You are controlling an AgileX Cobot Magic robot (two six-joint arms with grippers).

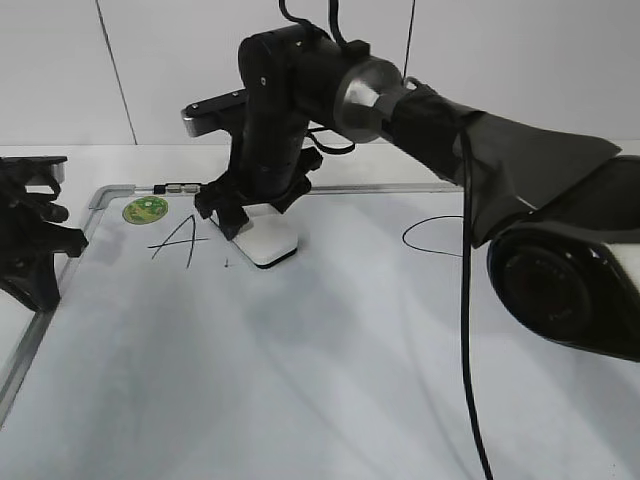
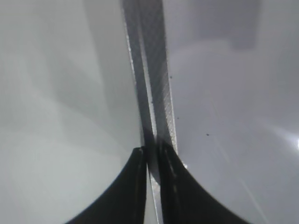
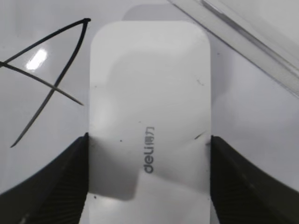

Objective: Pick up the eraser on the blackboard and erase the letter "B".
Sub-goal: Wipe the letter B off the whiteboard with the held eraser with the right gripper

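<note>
Right gripper [image 3: 148,154]: fingers [image 3: 60,182] pressed against both long sides of the eraser [image 3: 149,116], pinching it across its width; wrist view shows the grey "deli" marking [image 3: 148,156] on the white top, which the exterior view does not resolve; eraser lies flat on the whiteboard [image 3: 261,140], just right of the letter "A" [image 3: 49,88], near but not touching its strokes; grey frame edge [image 3: 243,37] crosses the upper right corner of this view.

Left gripper [image 2: 152,154]: dark fingertips [image 2: 135,186] nearly together, only a thin slit between, nothing held; it hangs over the board's frame rail [image 2: 154,70]; exterior view shows this gripper [image 1: 35,235] at the left edge of the board, well apart from the eraser.

Exterior view, near to far: bare board surface [image 1: 300,400] in front; eraser [image 1: 268,242] with dark base layer showing at its lower edge, beneath the right gripper [image 1: 235,222]; "A" [image 1: 178,240] to its left; a curved black stroke [image 1: 430,235] to the right, partly hidden by the arm; round green sticker [image 1: 146,209] by the far left corner; letter "B" not discernible in any view.
</note>
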